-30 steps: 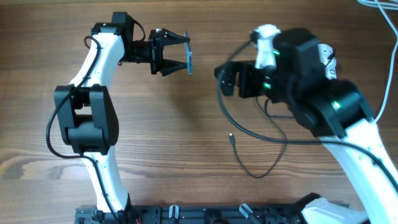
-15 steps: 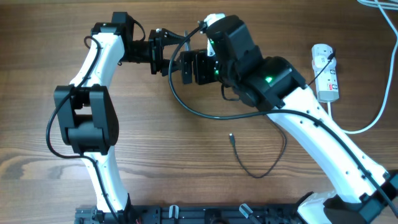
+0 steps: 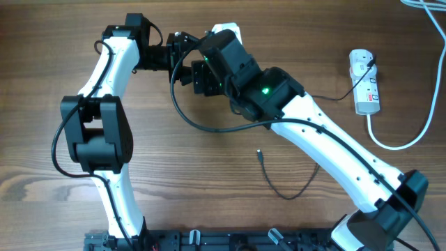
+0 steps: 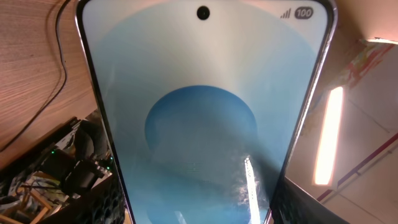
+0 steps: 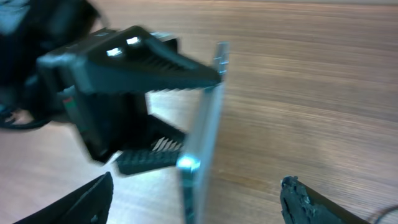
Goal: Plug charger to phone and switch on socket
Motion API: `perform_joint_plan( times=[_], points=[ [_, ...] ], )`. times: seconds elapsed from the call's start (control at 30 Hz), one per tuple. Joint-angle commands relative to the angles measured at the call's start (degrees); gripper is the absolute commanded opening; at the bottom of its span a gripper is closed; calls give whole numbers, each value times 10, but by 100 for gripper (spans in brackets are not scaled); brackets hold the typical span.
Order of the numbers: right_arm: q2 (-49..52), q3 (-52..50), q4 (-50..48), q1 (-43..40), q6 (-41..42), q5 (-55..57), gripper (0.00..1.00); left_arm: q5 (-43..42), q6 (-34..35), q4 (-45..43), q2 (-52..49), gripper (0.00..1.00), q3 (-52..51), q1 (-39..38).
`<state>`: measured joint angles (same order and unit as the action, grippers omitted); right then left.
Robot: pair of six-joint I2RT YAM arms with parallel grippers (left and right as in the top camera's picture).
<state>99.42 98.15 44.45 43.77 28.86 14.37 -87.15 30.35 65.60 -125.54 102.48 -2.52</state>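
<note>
Left gripper (image 5: 198, 118) pinches the phone (image 4: 205, 124) on edge as the right gripper (image 5: 199, 190), fingers (image 5: 93, 200) spread and empty, faces it; the right gripper likely takes the phone next

wooden table (image 3: 209, 160) with brown grain seen under everything, black rail (image 3: 230, 240) with clips mounted along its near edge, long lit ceiling light (image 4: 328, 134) seen in left wrist view, tangled wires (image 4: 37, 186) at lower left
</note>
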Motion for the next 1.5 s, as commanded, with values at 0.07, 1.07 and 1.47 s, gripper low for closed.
perform_joint_plan(
  times=[0.07, 1.07, 1.47],
  points=[
    [26, 11, -7, 1, 16, 50, 84, -32, 0, 0, 30, 63, 0, 0],
    [50, 7, -42, 18, -17, 85, 61, -32, 2, 35, 30, 63, 0, 0],
    [62, 7, -48, 18, -15, 91, 48, -32, 2, 47, 30, 64, 0, 0]
  ],
)
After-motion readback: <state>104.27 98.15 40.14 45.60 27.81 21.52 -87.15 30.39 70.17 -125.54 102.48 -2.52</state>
